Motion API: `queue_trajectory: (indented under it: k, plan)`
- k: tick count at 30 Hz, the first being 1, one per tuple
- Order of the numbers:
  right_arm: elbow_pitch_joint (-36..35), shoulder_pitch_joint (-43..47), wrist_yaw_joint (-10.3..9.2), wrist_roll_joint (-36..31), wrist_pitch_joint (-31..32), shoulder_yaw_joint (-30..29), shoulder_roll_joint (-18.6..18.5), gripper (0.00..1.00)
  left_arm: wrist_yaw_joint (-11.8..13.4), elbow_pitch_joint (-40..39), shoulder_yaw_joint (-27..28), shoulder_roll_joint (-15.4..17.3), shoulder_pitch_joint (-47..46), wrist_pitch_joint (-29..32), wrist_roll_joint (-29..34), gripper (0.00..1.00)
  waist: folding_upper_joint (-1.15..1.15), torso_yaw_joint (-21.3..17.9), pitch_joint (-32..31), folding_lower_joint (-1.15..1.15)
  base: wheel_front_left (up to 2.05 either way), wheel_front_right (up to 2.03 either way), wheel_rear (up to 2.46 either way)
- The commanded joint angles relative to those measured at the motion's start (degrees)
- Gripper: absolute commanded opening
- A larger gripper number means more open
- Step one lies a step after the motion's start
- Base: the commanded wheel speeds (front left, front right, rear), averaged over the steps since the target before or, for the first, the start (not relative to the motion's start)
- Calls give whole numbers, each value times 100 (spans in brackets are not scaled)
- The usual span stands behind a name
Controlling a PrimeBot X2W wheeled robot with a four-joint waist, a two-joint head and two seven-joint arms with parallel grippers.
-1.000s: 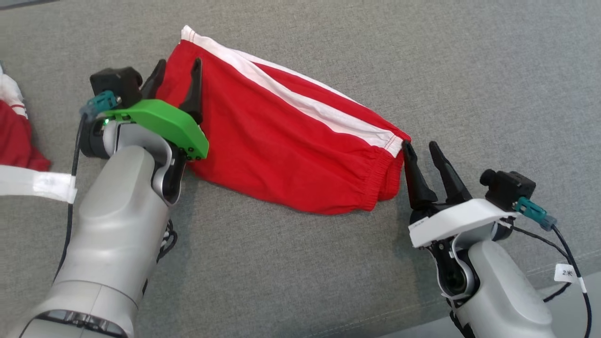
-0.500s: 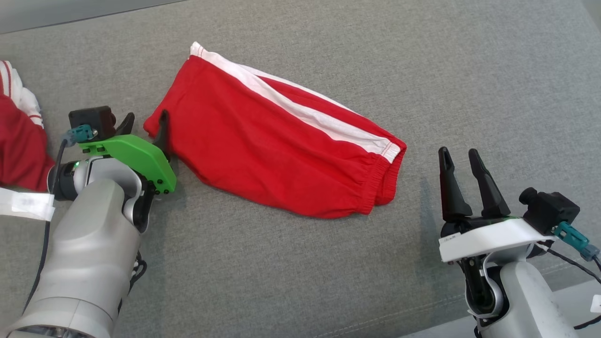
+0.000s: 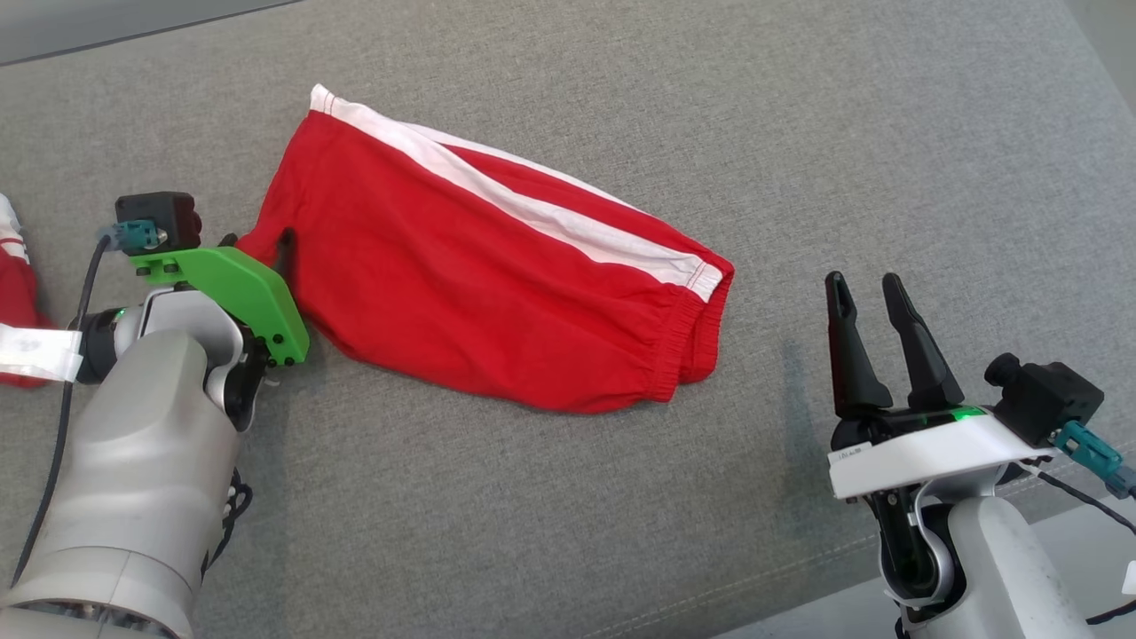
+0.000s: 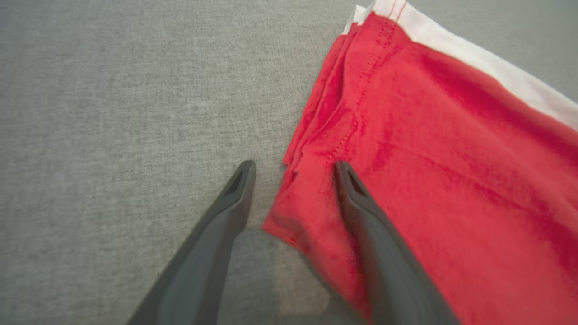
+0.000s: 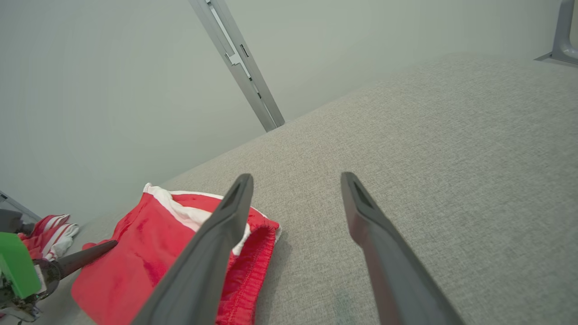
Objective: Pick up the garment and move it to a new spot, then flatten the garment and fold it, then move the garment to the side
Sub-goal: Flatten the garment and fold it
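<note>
Nearest to us, two pale robot arms rise from the bottom of the head view. The right end effector (image 3: 862, 282) has its two dark fingers spread and holds nothing; it stands over bare grey cloth, near the garment's waistband end but apart from it. The left end effector (image 4: 294, 168) is also spread. It straddles the garment's near left corner, with one finger over the red fabric and the other over the counter (image 3: 799, 133).

The garment (image 3: 497, 293), a pair of red shorts with a white side stripe, lies in the middle of the counter. It runs from the far left to the near right. It looks fairly flat and doubled over, leg on leg, with the gathered waistband at the right. We judge that the flattening and at least one fold are done. Any further fold and the move to the side are left.

In the head view a green plate hides most of the left fingers. We cannot tell whether they touch the fabric. The left wrist view is blurred near them. Another red and white cloth (image 3: 13, 293) is cut off at the left edge.
</note>
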Motion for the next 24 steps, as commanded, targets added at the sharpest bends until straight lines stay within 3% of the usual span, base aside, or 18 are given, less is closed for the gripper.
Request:
queue_trajectory:
  k: [1, 2, 3, 10, 24]
  plan:
    - [-36, 71, 0, 50, 14, 8, -20, 100, -12, 81, -38, 4, 49, 107, 10, 56, 0, -11, -8, 0, 0, 0, 0]
    - [-44, 74, 0, 48, 11, 14, -20, 100, -13, 95, -75, -3, 60, 159, 25, 33, 0, -13, -17, 0, 0, 0, 0]
    - [-49, 80, 0, 47, 8, 16, -20, 100, -15, 103, -105, -18, 73, 195, 31, 0, 0, -10, -29, 0, 0, 0, 0]
    - [-75, 143, 0, 44, -26, -11, -21, 100, -19, -166, -306, -103, 260, 256, -81, 0, 0, 123, -209, 0, 0, 0, 0]
    - [-81, 536, 0, -77, 46, -331, -22, 100, -21, -1006, -302, -147, 1281, -808, -498, 0, 0, 828, -889, 0, 0, 0, 0]
